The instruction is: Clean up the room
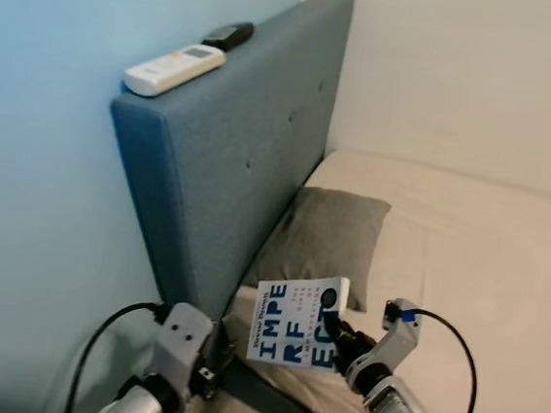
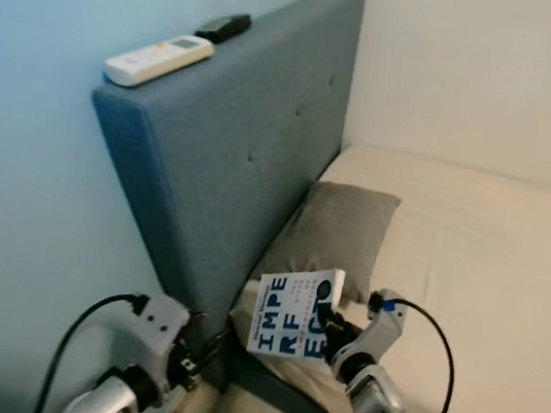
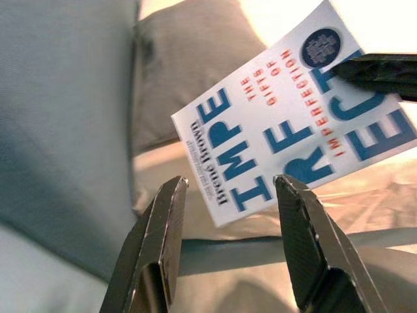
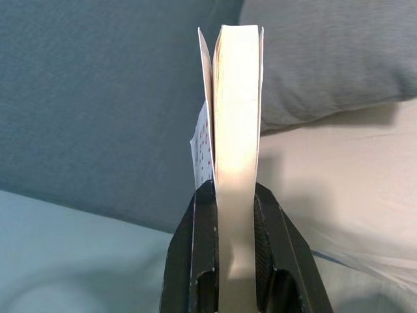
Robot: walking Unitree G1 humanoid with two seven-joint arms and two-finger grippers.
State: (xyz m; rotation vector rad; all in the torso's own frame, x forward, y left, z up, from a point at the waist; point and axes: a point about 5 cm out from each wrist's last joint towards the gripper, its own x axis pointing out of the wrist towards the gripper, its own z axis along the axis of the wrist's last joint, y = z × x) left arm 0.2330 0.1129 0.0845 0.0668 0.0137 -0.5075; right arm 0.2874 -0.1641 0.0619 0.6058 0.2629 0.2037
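A white paperback book [image 1: 299,321] with big blue letters hangs upright above the bed's near corner, in front of the grey pillow [image 1: 323,236]. My right gripper [image 4: 232,195] is shut on the book [image 4: 238,130], clamping its page edge from the right. My left gripper [image 3: 228,189] stands open just short of the book's [image 3: 287,130] spine corner, fingers on either side and not touching it. On the blue headboard's [image 1: 232,154] top edge lie a white remote [image 1: 175,68] and a black remote [image 1: 228,34].
The beige mattress [image 1: 476,255] stretches to the right. A pale blue wall [image 1: 33,193] stands left of the headboard and a white wall [image 1: 464,69] behind the bed. Black cables loop from both wrists.
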